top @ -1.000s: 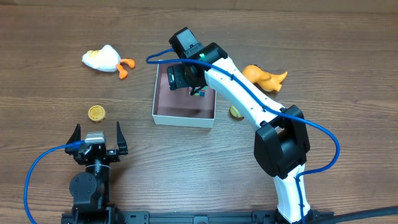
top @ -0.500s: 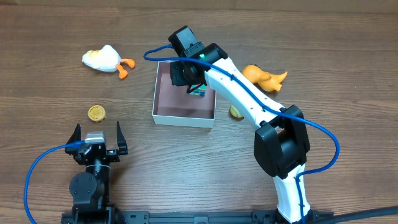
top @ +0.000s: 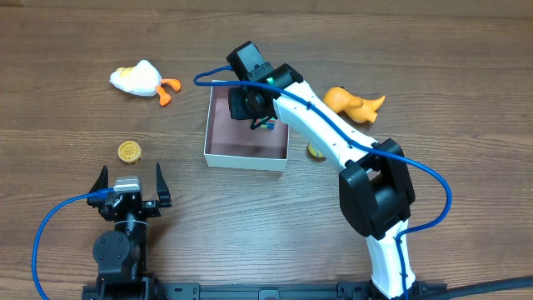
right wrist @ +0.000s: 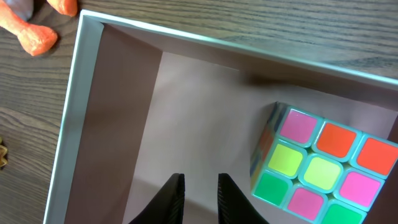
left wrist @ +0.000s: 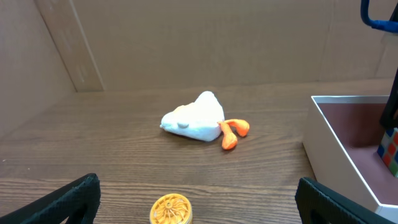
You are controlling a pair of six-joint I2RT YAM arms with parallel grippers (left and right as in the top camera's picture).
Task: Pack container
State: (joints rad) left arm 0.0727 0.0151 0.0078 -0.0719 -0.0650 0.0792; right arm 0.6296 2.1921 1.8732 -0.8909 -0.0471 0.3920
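Note:
The container (top: 246,157), a shallow white-walled box with a dusty pink inside, sits mid-table; its wall shows in the left wrist view (left wrist: 329,140) and its floor in the right wrist view (right wrist: 186,112). A multicoloured puzzle cube (top: 266,125) (right wrist: 317,165) (left wrist: 390,149) lies inside it by the right wall. My right gripper (top: 250,104) (right wrist: 198,182) hangs over the box floor just left of the cube, its jaws drawn to a narrow slit with nothing between them. Near the front left, my left gripper (top: 131,179) (left wrist: 199,188) stands wide open and empty.
A white toy duck with orange feet (top: 137,79) (left wrist: 196,118) lies left of the box. A yellow disc (top: 129,151) (left wrist: 171,210) rests just ahead of the left gripper. An orange toy duck (top: 354,104) and a small yellowish piece (top: 315,151) lie right of the box.
The right gripper drew its jaws together and shifted slightly. The left arm has not moved.

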